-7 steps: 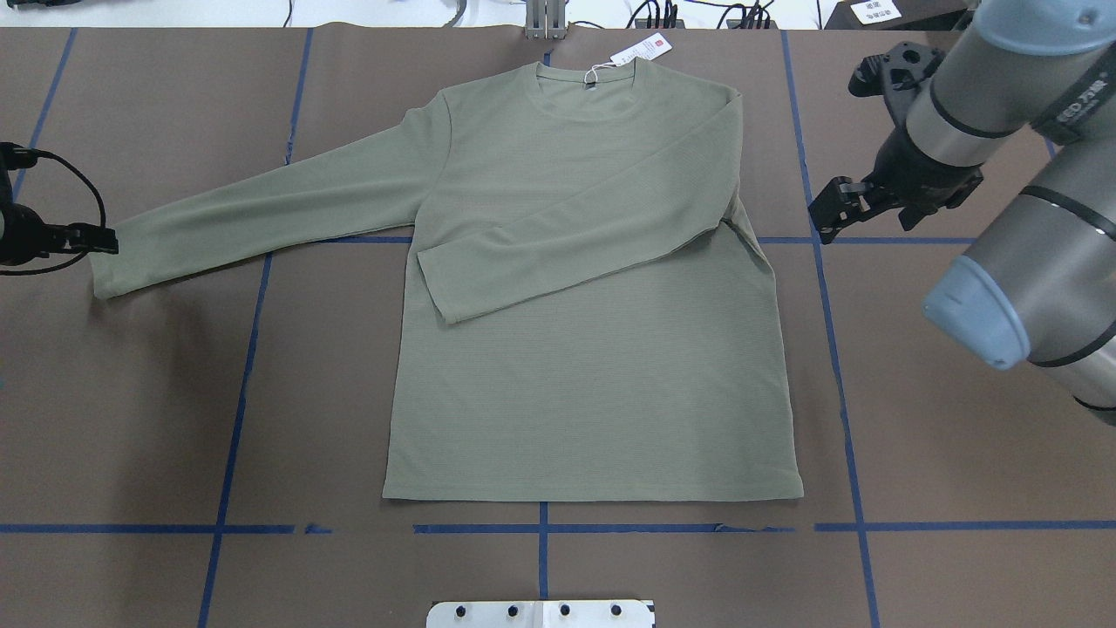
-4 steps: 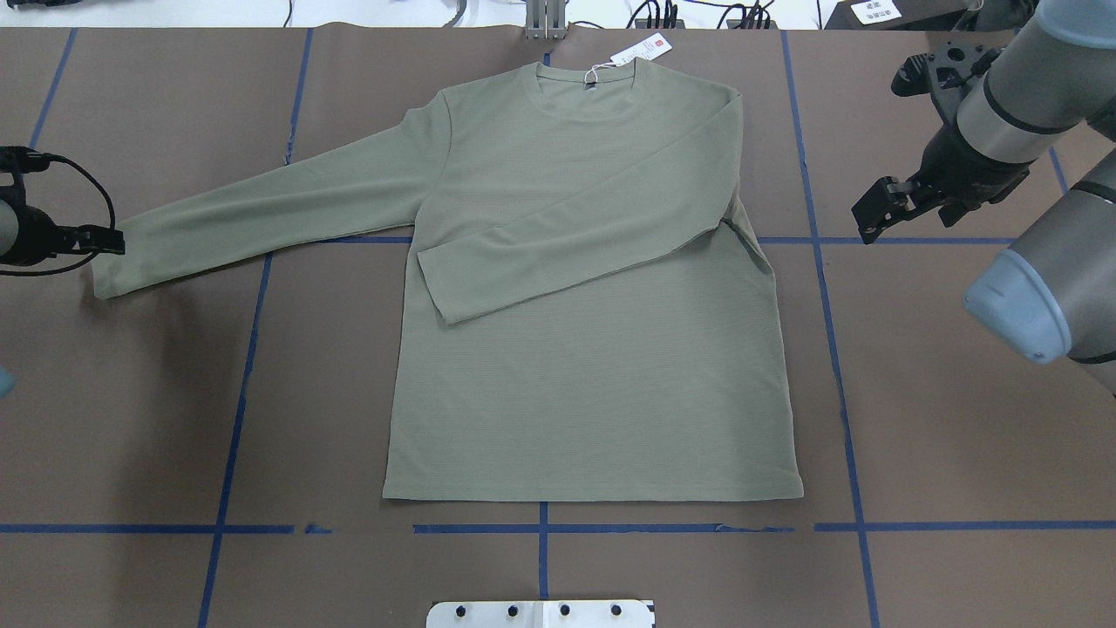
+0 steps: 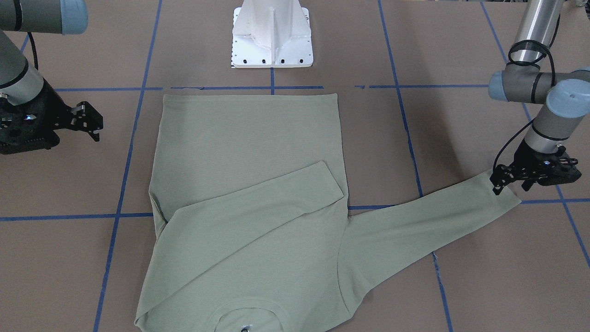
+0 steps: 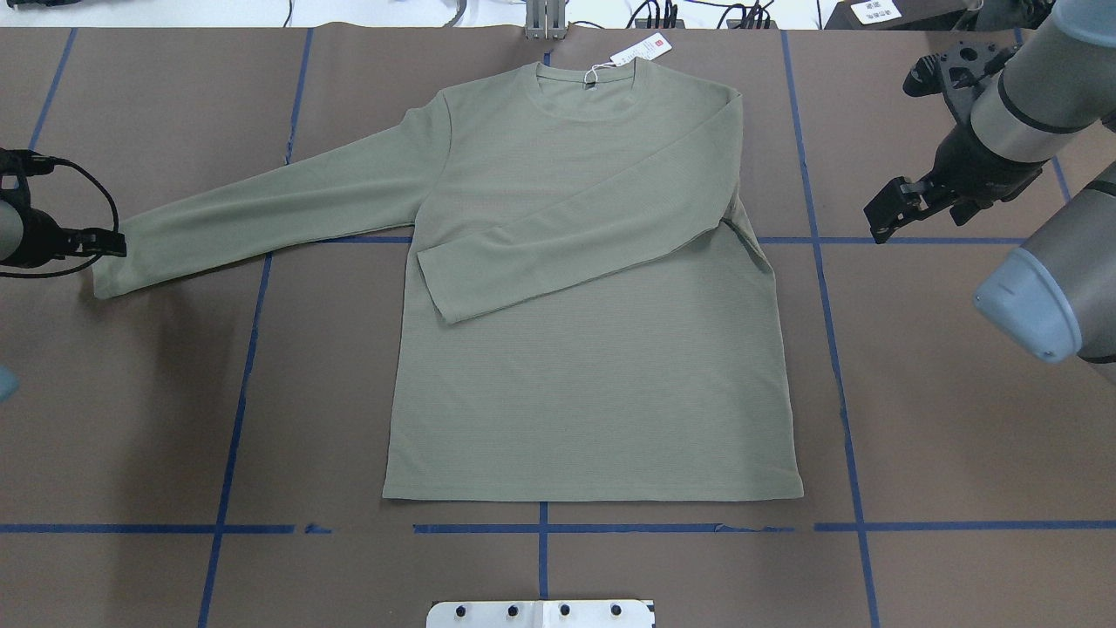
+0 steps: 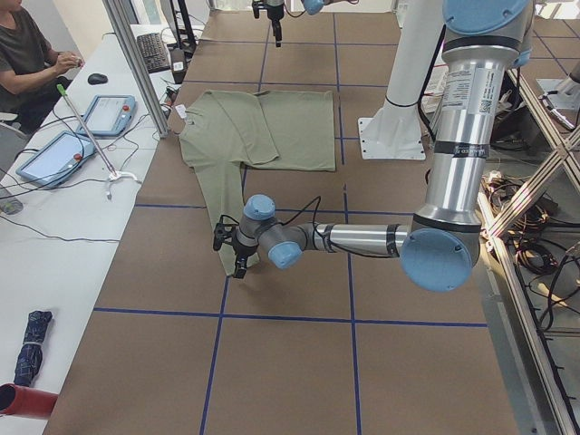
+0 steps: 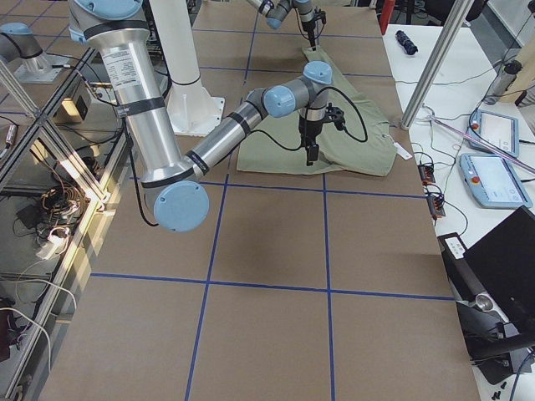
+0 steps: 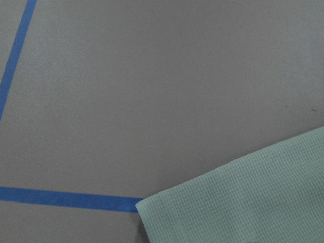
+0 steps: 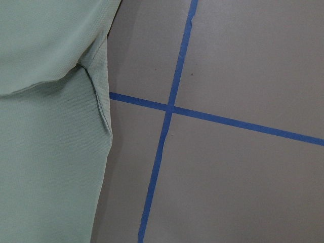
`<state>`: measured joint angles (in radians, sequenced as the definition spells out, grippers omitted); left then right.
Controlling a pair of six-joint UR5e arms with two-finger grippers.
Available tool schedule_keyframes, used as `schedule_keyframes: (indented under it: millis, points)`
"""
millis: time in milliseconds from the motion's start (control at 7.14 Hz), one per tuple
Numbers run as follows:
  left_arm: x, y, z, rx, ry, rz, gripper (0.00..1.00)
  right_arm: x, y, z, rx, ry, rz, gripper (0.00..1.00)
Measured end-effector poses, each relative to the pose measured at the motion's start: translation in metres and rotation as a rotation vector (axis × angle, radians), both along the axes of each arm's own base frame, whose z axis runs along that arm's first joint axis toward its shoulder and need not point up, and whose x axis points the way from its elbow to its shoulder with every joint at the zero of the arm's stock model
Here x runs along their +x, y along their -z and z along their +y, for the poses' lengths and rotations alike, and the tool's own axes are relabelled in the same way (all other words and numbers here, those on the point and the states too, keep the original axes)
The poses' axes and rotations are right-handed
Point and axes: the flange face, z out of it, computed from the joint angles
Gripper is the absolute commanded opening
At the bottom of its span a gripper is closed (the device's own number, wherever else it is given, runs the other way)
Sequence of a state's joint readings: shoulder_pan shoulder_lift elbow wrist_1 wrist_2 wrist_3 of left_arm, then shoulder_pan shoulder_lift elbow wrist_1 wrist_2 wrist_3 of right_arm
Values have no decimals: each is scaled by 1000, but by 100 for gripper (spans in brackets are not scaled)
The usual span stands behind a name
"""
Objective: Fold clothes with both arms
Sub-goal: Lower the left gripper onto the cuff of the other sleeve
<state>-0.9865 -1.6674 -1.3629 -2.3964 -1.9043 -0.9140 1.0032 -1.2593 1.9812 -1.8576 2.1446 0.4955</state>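
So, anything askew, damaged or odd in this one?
Nothing damaged. The shirt lies flat; one sleeve is folded across the chest, the other sleeve stretches out toward the left gripper. The hang tag is attached at the collar.

The shirt [image 4: 593, 366] lies flat on the counter [image 4: 942, 453], one sleeve across its chest; the left tool [image 4: 109, 244] is at the other cuff, the right tool [image 4: 882, 218] well apart

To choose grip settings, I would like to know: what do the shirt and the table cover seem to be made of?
Shirt: soft knit fabric with a matte finish; a fine grid-like ribbing shows close up. Table cover: matte brown sheet, perhaps paper or felt; it looks slightly grainy and has no shine.
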Motion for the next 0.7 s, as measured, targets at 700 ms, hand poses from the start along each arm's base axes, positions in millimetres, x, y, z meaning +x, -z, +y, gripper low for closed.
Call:
schedule_keyframes:
  millis: [700]
  points:
    - [1, -5, 2, 8, -5, 12, 89, 1, 0, 0, 1, -2, 0, 100]
